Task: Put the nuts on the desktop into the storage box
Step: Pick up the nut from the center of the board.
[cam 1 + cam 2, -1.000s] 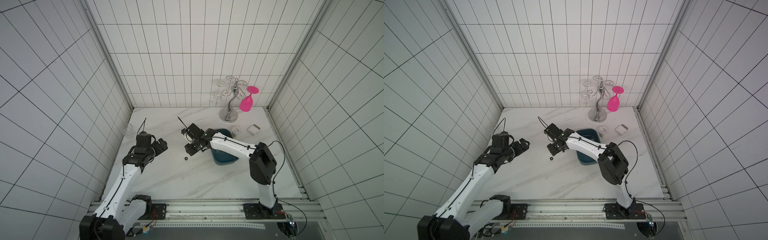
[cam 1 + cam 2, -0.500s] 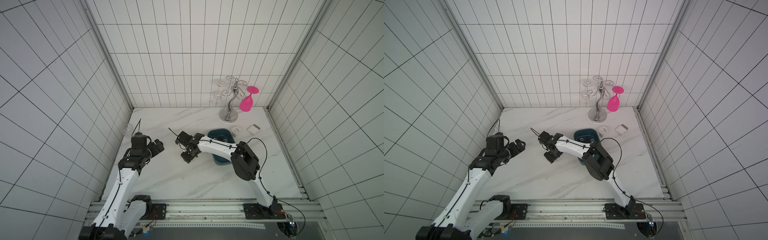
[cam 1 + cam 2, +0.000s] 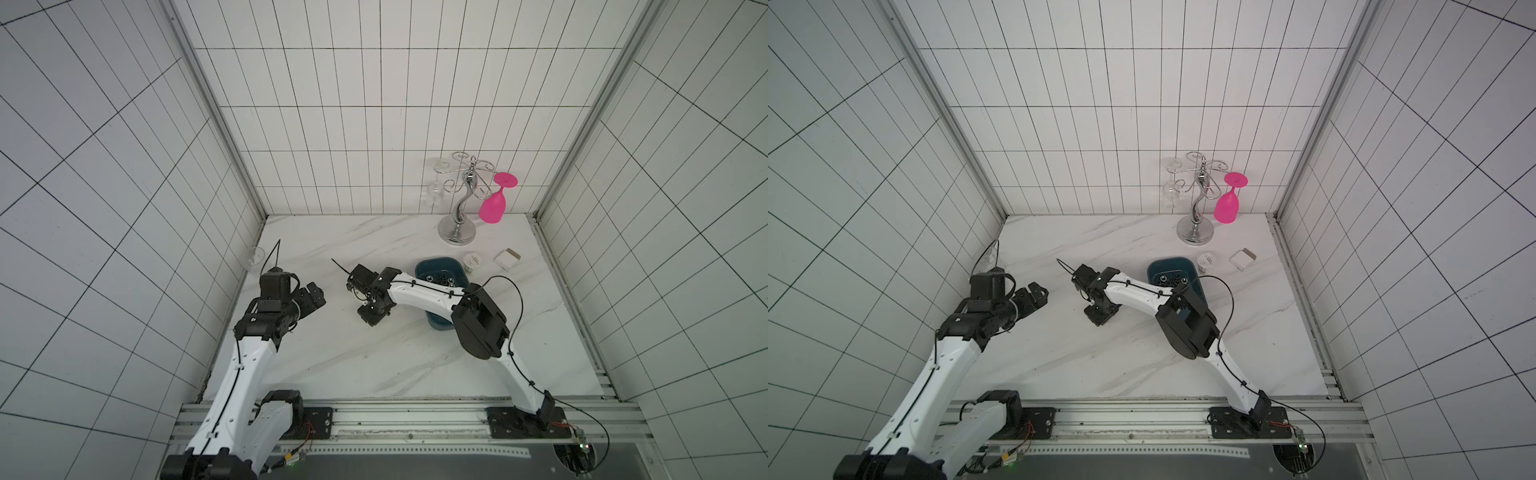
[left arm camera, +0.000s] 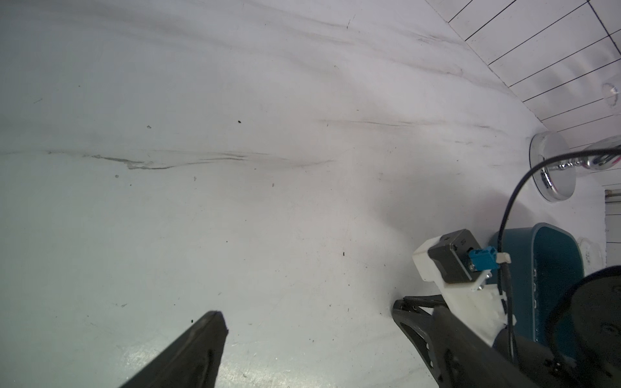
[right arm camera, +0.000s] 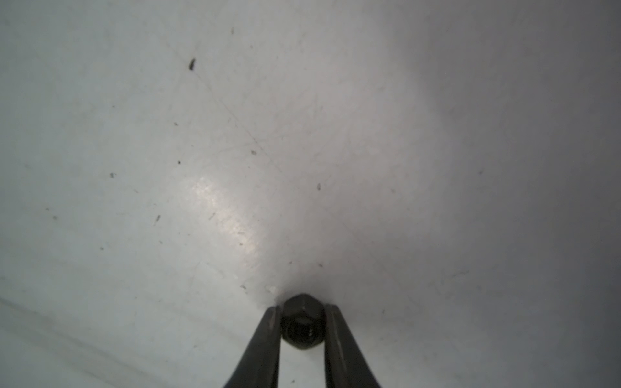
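My right gripper (image 5: 301, 310) is shut on a black hexagonal nut (image 5: 301, 324), which sits pinched between the two fingertips at the white marble desktop (image 3: 374, 374). In both top views this gripper (image 3: 371, 322) (image 3: 1096, 321) points down at the desktop, left of the dark teal storage box (image 3: 440, 262) (image 3: 1173, 261). Several nuts (image 3: 440, 277) lie inside the box. My left gripper (image 3: 318, 293) (image 4: 305, 310) hovers open further left, with nothing between its fingers. No other loose nut shows on the desktop.
A chrome glass rack (image 3: 457, 232) with a pink glass (image 3: 492, 205) stands at the back right. A small white round jar (image 3: 473, 261) and a small white box (image 3: 508, 258) lie beside the storage box. A clear cup (image 3: 254, 257) sits at the left wall.
My right gripper moved left and down to the desktop, away from the box, and closed on the black nut. The left arm drew back slightly toward the left wall.
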Motion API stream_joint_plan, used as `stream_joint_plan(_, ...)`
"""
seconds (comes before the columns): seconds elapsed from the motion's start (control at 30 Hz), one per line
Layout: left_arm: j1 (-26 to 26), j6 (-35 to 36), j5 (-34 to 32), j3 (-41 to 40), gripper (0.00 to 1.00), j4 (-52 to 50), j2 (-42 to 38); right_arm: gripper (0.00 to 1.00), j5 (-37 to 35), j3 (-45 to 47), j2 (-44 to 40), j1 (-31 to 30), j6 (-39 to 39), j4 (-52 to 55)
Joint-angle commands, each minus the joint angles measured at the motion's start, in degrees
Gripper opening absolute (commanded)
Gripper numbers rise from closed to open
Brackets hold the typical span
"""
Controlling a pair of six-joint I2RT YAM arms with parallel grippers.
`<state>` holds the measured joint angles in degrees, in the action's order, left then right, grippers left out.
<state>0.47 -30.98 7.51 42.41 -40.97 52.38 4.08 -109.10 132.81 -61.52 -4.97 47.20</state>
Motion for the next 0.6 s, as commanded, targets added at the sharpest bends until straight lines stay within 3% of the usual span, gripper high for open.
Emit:
stream_joint_plan(0.0, 0.3, 1.1, -0.1, 1.4, 0.98, -0.2, -1.1, 0.15, 0.0, -0.4, -0.2, -0.5, -0.9, 1.7)
stream_joint_plan(0.23, 0.4, 1.2, 1.2, 2.0, 0.98, 0.3, -0.5, 0.15, -2.5, 6.3, -11.8, 1.7, -4.7, -4.3)
stream_joint_plan(0.57, 0.0, -1.9, 6.0, 1.2, 0.98, 4.4, 1.7, 0.16, -6.4, 27.2, -30.7, 17.2, -10.8, -7.4)
